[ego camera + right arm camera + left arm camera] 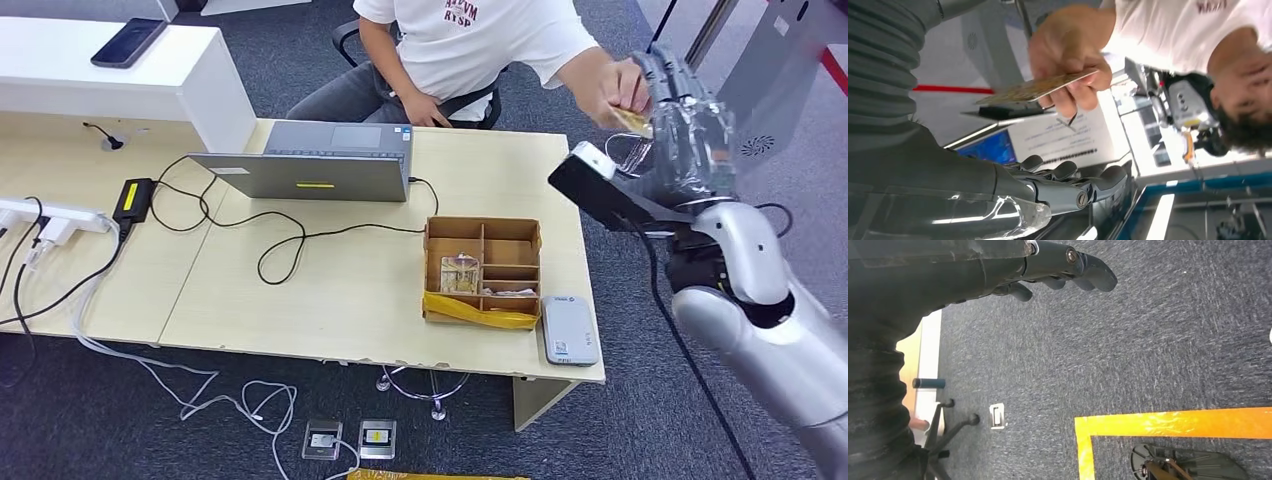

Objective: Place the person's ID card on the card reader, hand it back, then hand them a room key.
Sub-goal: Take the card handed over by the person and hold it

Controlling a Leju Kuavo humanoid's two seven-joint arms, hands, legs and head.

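ID card (1035, 89), a thin tan-gold rectangle, is pinched at one short end in the person's hand (1068, 55), held out flat over the raised right robot hand (690, 120). In the right wrist view its free end reaches toward the robot's wrist, its long axis running from the person's fingers toward the robot's arm, face roughly level. It looks offered this way so the robot can close on the free end while the person keeps the other.

Right robot hand is open, its dark fingers (1068, 172) apart and curved below the card, holding nothing; a gap separates them from the card. It is lifted beyond the far right corner of the pale wooden tabletop (330, 300), close to the person in the white T-shirt (480, 40).

Left robot hand (1063, 267) hangs over grey carpet, fingers loosely bent and gripping nothing.

On the tabletop lies the flat grey-white card reader (570, 330), near the front right corner, just beside a brown cardboard compartment tray (483, 270) that seems to hold room keys. My reading is that the card has not yet been taken.
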